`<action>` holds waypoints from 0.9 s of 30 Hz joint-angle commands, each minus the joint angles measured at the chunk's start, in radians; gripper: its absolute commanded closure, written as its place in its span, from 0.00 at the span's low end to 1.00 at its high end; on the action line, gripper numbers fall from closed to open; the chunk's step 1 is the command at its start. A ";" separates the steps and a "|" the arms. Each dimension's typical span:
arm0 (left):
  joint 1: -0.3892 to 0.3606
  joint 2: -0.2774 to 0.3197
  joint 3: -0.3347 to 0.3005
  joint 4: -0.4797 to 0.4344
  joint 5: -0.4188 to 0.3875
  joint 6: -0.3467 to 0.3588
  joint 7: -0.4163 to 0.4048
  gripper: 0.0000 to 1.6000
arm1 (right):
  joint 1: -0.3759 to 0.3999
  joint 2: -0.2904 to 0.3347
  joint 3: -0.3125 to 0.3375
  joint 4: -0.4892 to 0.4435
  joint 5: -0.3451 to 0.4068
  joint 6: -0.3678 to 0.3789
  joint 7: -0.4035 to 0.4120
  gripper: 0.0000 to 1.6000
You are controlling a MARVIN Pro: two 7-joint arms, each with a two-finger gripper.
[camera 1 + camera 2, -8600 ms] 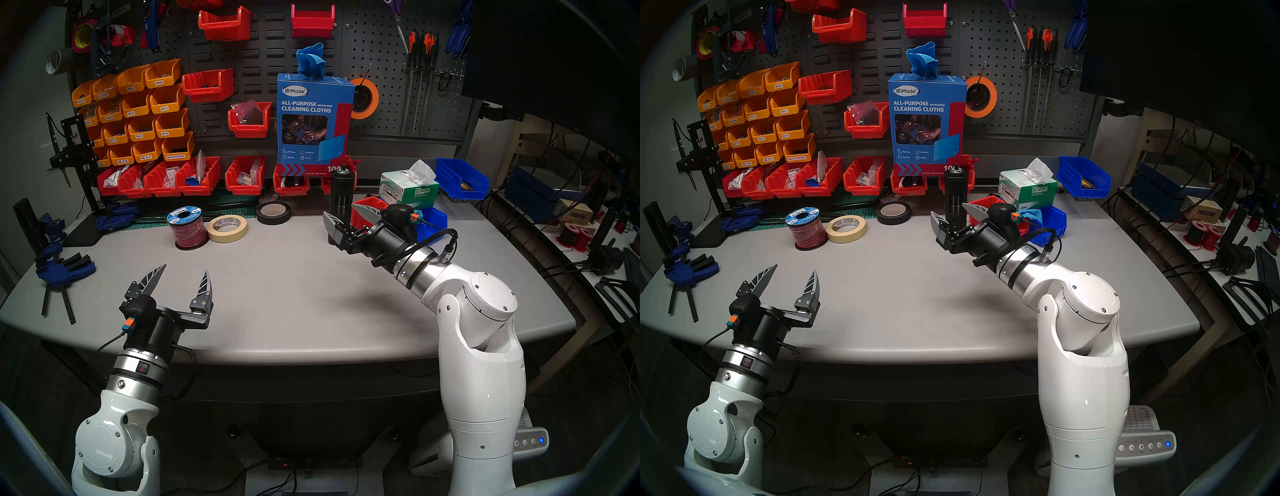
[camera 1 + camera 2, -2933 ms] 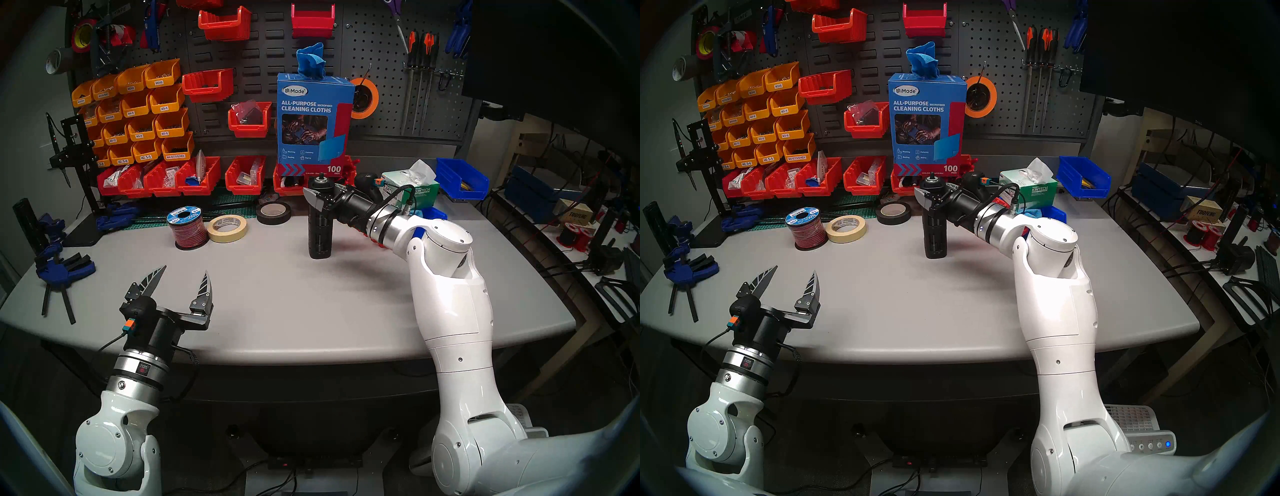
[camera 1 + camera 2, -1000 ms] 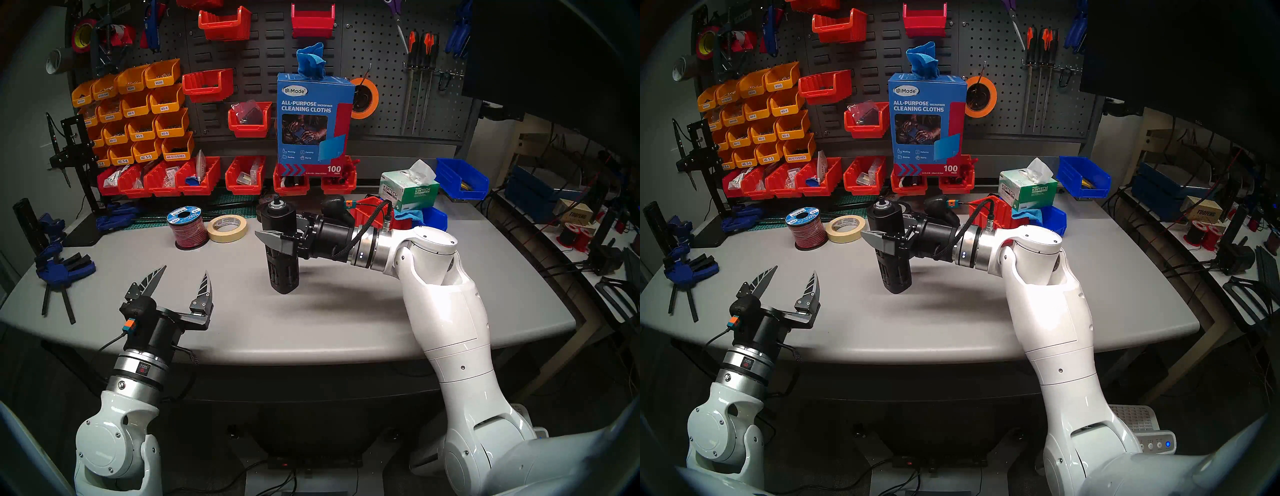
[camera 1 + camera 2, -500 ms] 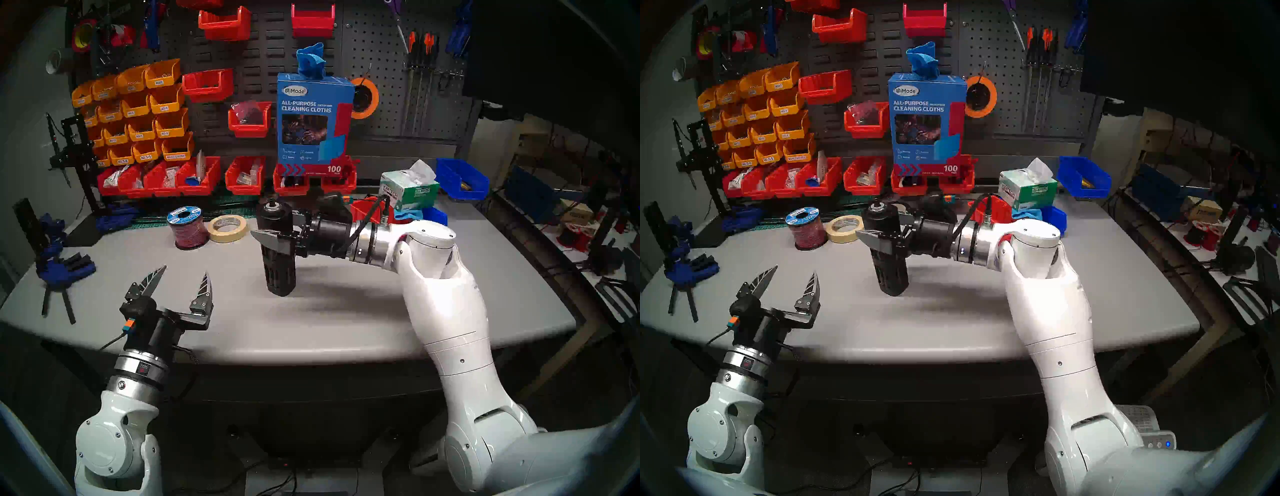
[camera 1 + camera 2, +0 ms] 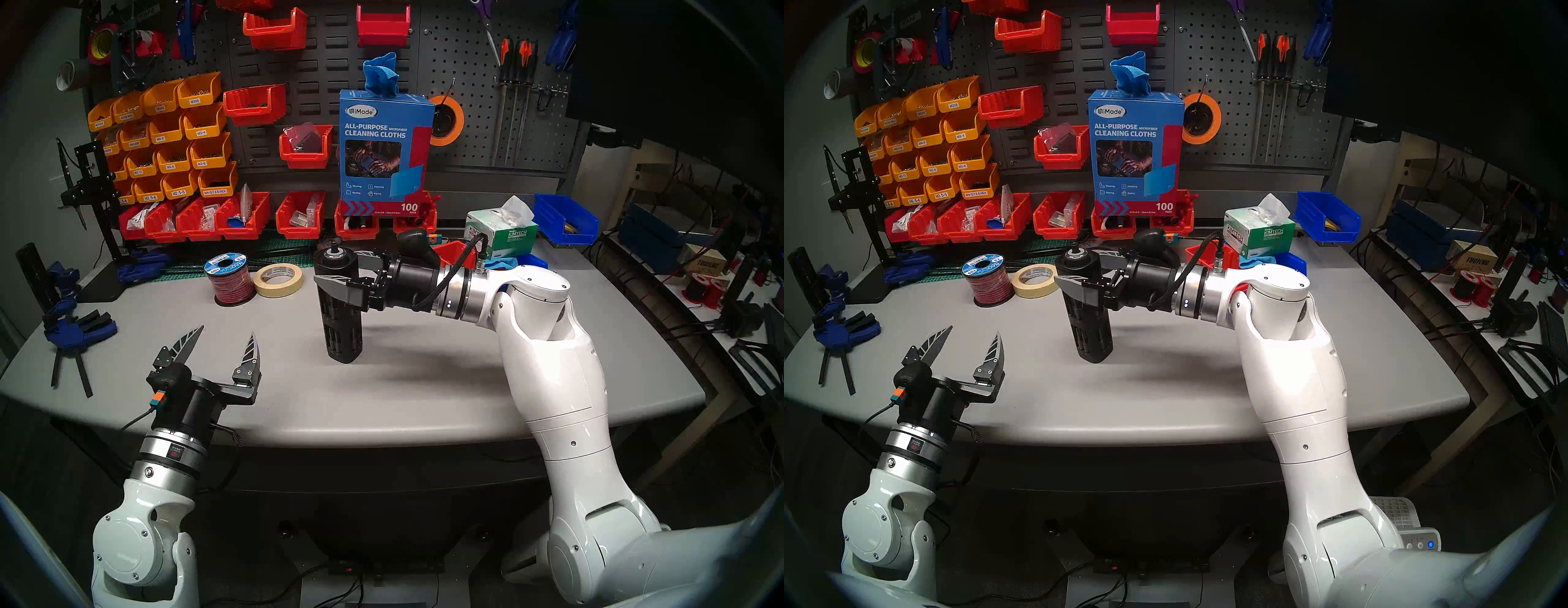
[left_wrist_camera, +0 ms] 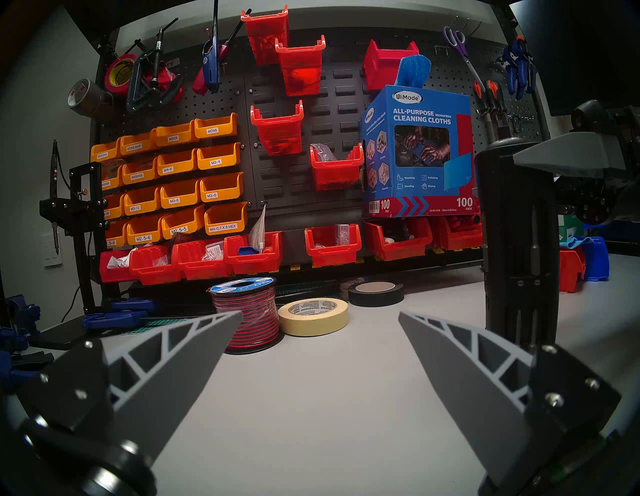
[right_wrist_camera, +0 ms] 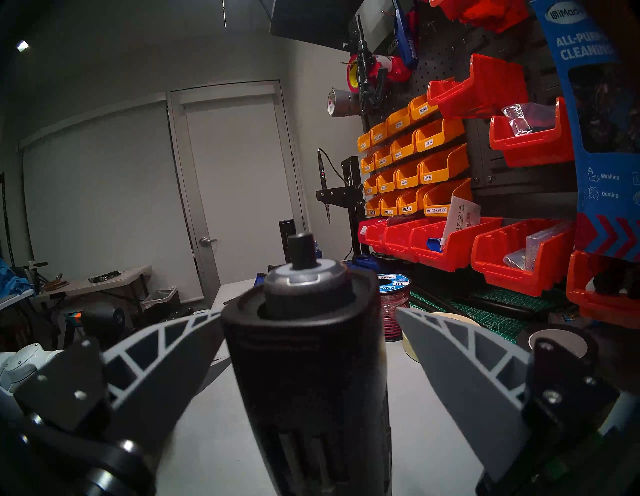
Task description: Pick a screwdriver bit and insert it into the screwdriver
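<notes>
Screwdriver [image 5: 341, 335] stands mid-table between my right gripper's [image 5: 337, 266] parted fingers, rigid, probably top-heavy. Slim, likely slippery screwdriver bit [image 6: 535, 242] sits in its side slot, best pinched mid-shaft. My left gripper [image 5: 227, 331] hangs spread, near left.

screwdriver [image 5: 339, 305] on table [image 5: 424, 395], right of tape roll [image 5: 278, 279]

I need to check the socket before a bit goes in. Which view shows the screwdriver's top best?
The right wrist view: the screwdriver fills it, its silver-ringed top close up. Both head views show it small; the left wrist view shows only its side.
</notes>
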 commanded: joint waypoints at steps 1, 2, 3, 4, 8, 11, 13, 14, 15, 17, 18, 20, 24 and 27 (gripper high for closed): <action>-0.007 0.001 0.001 -0.032 -0.002 -0.009 -0.001 0.00 | -0.017 0.009 0.010 -0.082 0.001 0.021 -0.004 0.00; -0.007 0.000 0.001 -0.032 -0.002 -0.009 -0.001 0.00 | -0.021 0.010 0.010 -0.088 -0.002 0.021 -0.006 0.00; -0.007 0.000 0.001 -0.032 -0.002 -0.009 -0.001 0.00 | -0.024 0.012 0.010 -0.093 -0.003 0.020 -0.007 0.00; -0.007 0.000 0.001 -0.033 -0.002 -0.009 -0.002 0.00 | -0.027 0.011 0.012 -0.096 -0.003 0.020 -0.008 0.00; -0.008 -0.001 0.000 -0.032 -0.002 -0.009 -0.003 0.00 | -0.028 0.006 0.014 -0.107 -0.010 0.004 -0.022 0.00; -0.008 -0.002 0.000 -0.032 -0.002 -0.009 -0.004 0.00 | -0.013 0.004 0.009 -0.103 -0.012 0.000 -0.023 0.00; -0.008 -0.003 0.000 -0.032 -0.001 -0.009 -0.004 0.00 | -0.004 0.001 0.006 -0.099 -0.012 -0.004 -0.025 0.00; -0.008 -0.003 0.000 -0.032 -0.001 -0.009 -0.005 0.00 | 0.001 0.001 0.005 -0.097 -0.014 -0.008 -0.026 0.00; -0.008 -0.003 0.000 -0.032 -0.001 -0.009 -0.005 0.00 | 0.005 -0.001 0.004 -0.095 -0.014 -0.010 -0.027 0.00; -0.009 -0.004 -0.001 -0.032 -0.001 -0.009 -0.005 0.00 | 0.013 -0.002 0.003 -0.090 -0.014 -0.012 -0.029 0.00; -0.009 -0.004 -0.001 -0.032 -0.001 -0.009 -0.006 0.00 | 0.017 -0.003 0.002 -0.088 -0.014 -0.014 -0.029 0.00; -0.009 -0.005 -0.001 -0.032 -0.001 -0.009 -0.006 0.00 | 0.024 -0.004 -0.001 -0.084 -0.013 -0.017 -0.027 0.00; -0.009 -0.006 -0.001 -0.032 0.000 -0.008 -0.007 0.00 | 0.035 -0.005 -0.005 -0.081 -0.009 -0.020 -0.026 0.00; -0.010 -0.007 -0.002 -0.032 0.000 -0.008 -0.008 0.00 | 0.042 -0.008 0.000 -0.086 -0.004 -0.022 -0.028 0.00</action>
